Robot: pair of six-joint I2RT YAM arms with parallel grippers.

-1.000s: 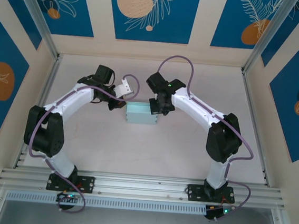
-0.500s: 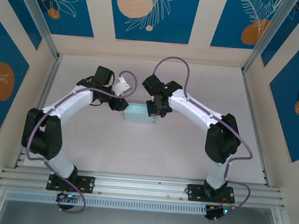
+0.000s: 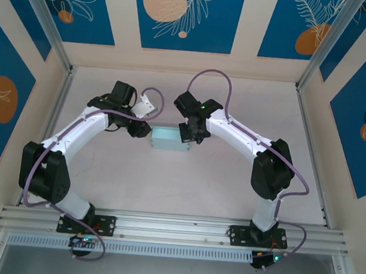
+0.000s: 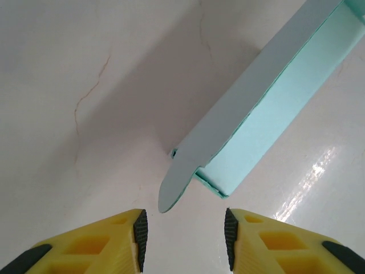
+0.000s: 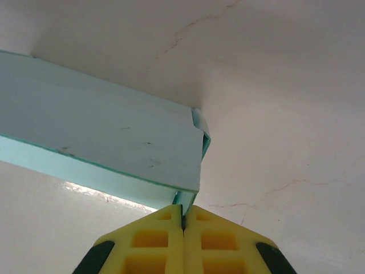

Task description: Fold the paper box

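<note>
Two pincers attended the ends of one small carton. The left pincer point(image 4: 183, 237) stood partly open, its yellow fingers point(image 4: 128, 240) apart with nothing between them. It was poised just short of a rounded tab point(image 4: 175, 185) that jutted loose from the near end of the paper box point(image 4: 268, 108). The right pincer point(image 5: 183, 216) was closed tight, fingertips meeting, and appeared to nip a thin edge of card at the box's opposite corner, steadying it.

From above, the box lay on its side near the middle of the table point(image 3: 184, 189), between the two wrists. It was already raised into a rectangular shape with its long walls formed. The left end looked unfinished, its tab not yet turned in, so the step in hand was probably closing that end.

The next move would call for the left pincer to advance onto the tab, bend it inward and tuck it into the opening while the right kept the body from sliding. The card looked thin, so a light, square push would suit; a skewed one might crease the wall or skate the box across the surface.

That surface was pale and glossy, veined with fine hairline marks and catching glare. Cream walls with blue leaf-patterned panels point(image 3: 187, 14) enclosed it, and an aluminium rail point(image 3: 174, 227) ran along the near edge.
</note>
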